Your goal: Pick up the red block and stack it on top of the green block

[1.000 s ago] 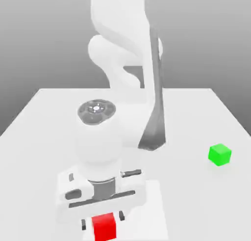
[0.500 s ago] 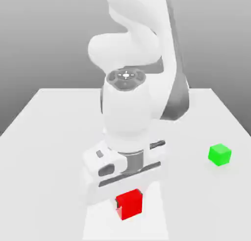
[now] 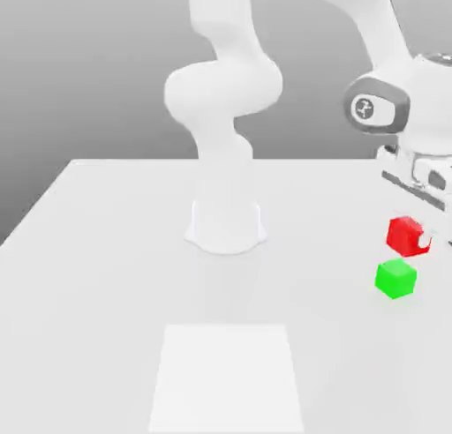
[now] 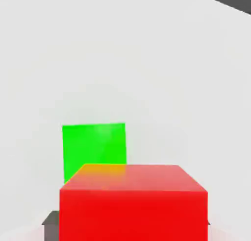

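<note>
The red block [image 3: 405, 235] hangs in the air at the exterior view's right, held in my gripper [image 3: 411, 238], which is shut on it. The green block [image 3: 395, 278] rests on the white table just below the red one, with a small gap between them. In the hand view the red block [image 4: 133, 201] fills the near field and the green block [image 4: 93, 146] lies on the table beyond it, a little to one side. My white arm reaches in from above at the exterior view's right.
The arm's white base [image 3: 226, 225] stands at the middle of the table [image 3: 106, 273]. A paler square patch [image 3: 227, 375] marks the table surface near the front edge.
My arm has swung from the front middle of the table up and over to the exterior view's right, carrying the red block with it to just above the green block.
</note>
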Robot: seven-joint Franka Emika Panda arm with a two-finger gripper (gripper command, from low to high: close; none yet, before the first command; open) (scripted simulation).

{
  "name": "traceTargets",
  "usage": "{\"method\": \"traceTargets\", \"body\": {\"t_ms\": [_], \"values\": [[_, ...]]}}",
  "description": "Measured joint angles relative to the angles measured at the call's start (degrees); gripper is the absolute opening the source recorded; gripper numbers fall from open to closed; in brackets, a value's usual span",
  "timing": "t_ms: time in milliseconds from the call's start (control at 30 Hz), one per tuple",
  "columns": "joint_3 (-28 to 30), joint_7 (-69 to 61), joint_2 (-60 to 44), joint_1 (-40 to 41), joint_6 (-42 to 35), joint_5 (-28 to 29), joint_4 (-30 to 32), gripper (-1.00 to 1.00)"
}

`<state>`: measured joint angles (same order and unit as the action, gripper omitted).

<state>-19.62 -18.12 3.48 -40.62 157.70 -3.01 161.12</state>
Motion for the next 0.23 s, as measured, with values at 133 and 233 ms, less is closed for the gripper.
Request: {"method": "traceTargets", "body": {"t_ms": [133,233], "values": [[2.17,5.58,-7.84,-0.57,7.28,8.49,-0.14,1.0],[2.17,5.58,-7.84,-0.56,7.28,8.49,-0.14,1.0]]}}
